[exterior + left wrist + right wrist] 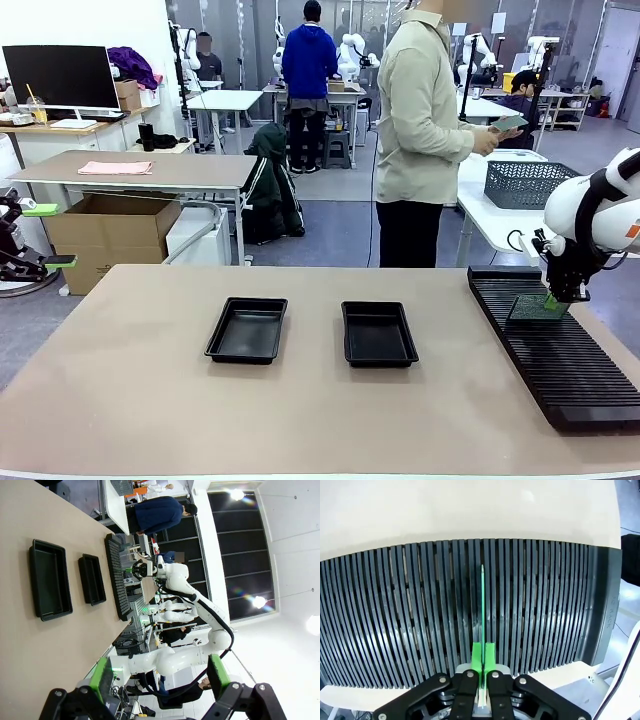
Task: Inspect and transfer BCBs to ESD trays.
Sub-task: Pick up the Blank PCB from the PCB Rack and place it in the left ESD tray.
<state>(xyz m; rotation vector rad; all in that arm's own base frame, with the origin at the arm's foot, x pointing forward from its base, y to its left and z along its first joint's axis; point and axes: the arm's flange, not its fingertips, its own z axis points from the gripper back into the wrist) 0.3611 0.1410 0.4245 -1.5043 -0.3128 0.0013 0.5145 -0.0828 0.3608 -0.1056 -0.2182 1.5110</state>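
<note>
Right gripper [482,672] is clamped on the upper edge of a thin pale-green rectangular board [483,605], which stands on edge in a slot of the long black ribbed plastic rack [395,605]. The board's long axis runs along the slot, in plane with the pads. Two shallow black plastic trays [379,335] sit to the rack's left, so the right arm is nearer. Left gripper [160,680] has its jaws apart and is empty.

My front camera sits on the robot's side and looks across the surface [300,420] toward its far edge, taking in both trays [247,330] and the rack [560,370]. The left wrist camera hangs well back, off the end of the surface and rolled sideways (the surface runs up the picture), and it shares those trays and the rack with the front view. The right wrist camera looks down from close over the right pincer [483,662] onto the rack's slots, a patch the front view also shows.
</note>
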